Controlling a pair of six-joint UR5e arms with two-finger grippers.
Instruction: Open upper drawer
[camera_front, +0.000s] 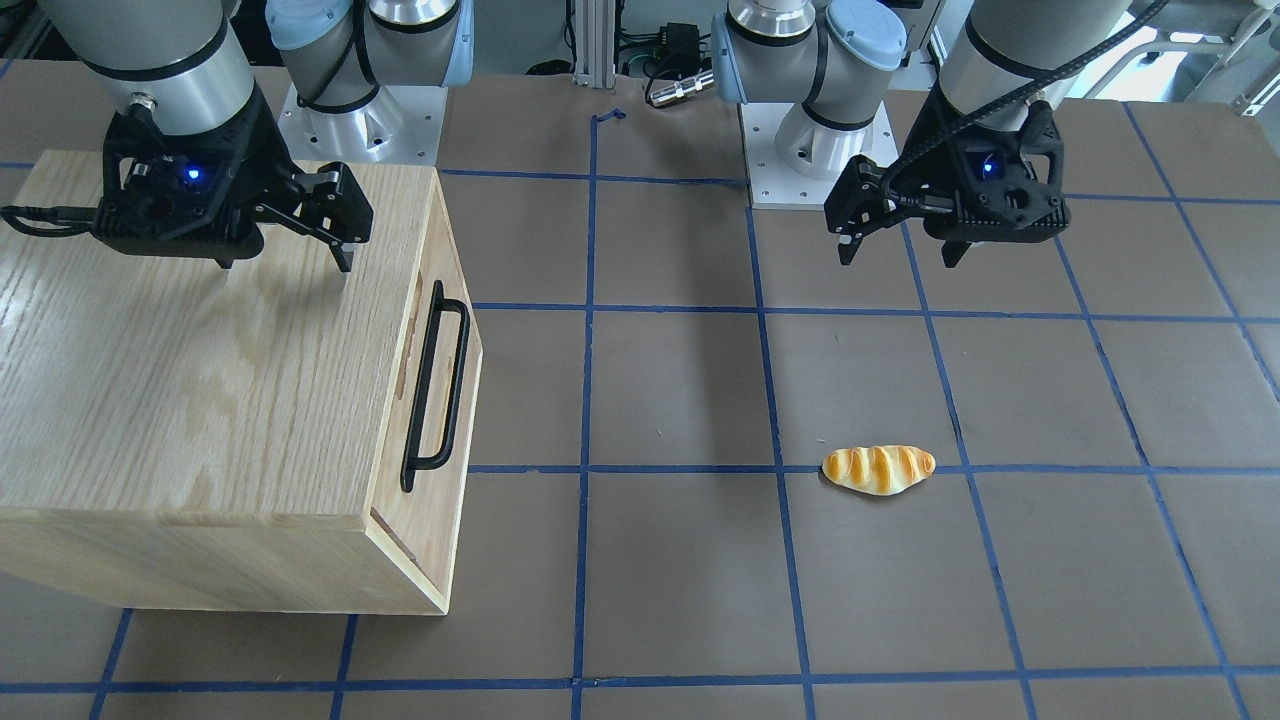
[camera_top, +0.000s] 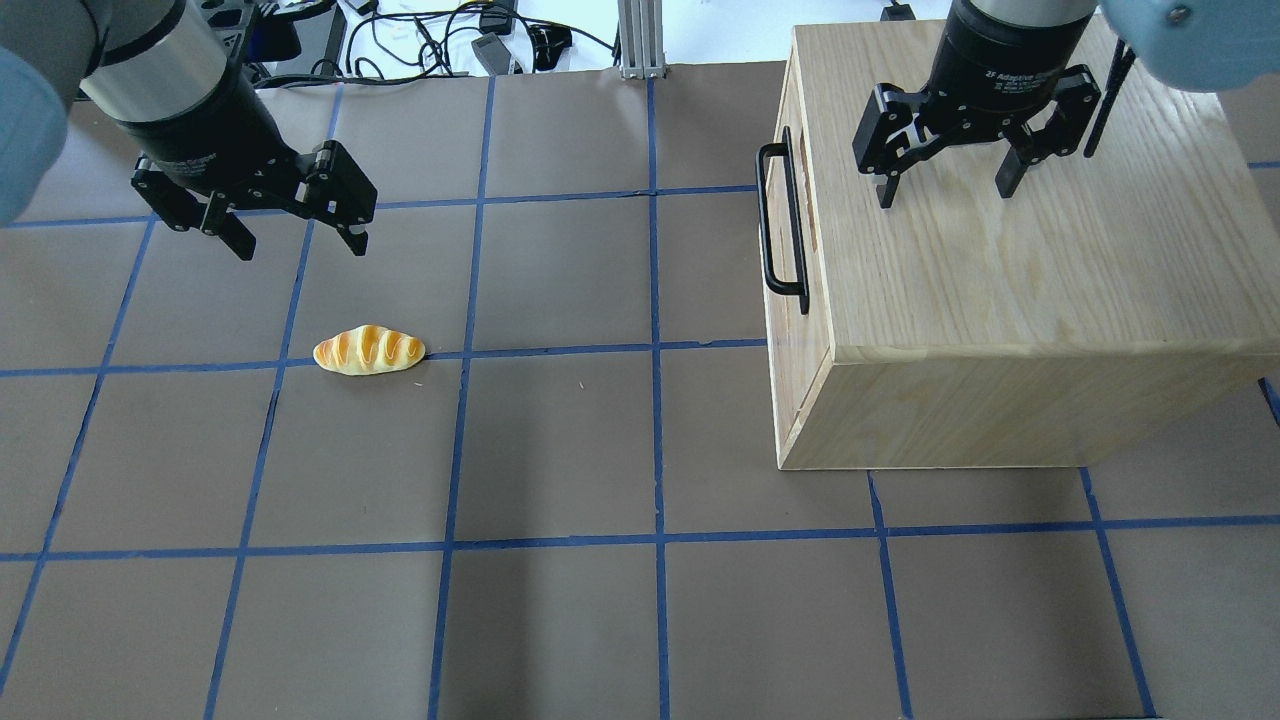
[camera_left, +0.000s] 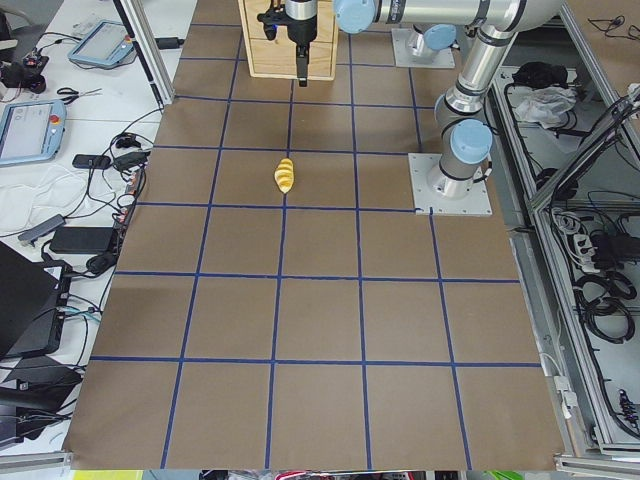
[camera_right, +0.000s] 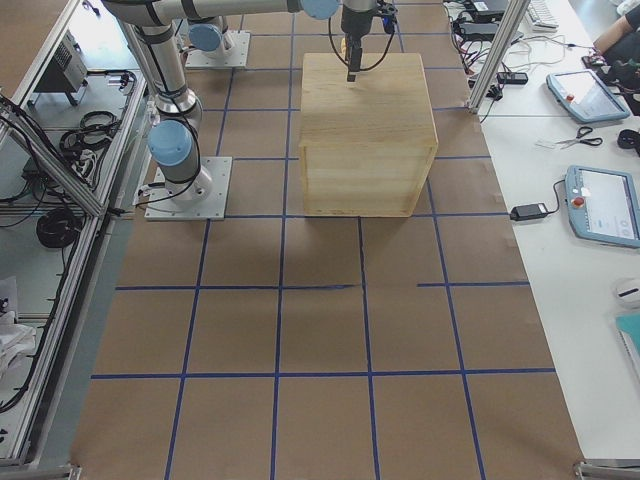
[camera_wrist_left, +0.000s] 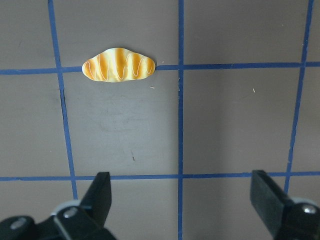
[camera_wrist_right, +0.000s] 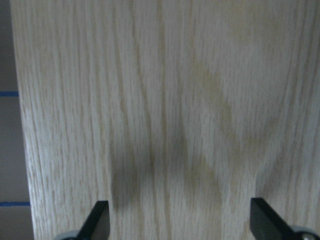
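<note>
r claw (camera_top: 945, 193) splayed, pointing down over cabinet (camera_top: 1050, 280); l claw (camera_top: 300, 247) over table (camera_top: 560, 450)

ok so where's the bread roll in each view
exterior front-facing: bread roll right of centre, on a blue tape line
overhead exterior: roll left of centre
exterior left: roll in the upper middle
exterior right: not in it
left wrist-mounted: roll at upper left
right wrist-mounted: not in it
shared landmark: the wooden cabinet, in every view but the left wrist's
</note>
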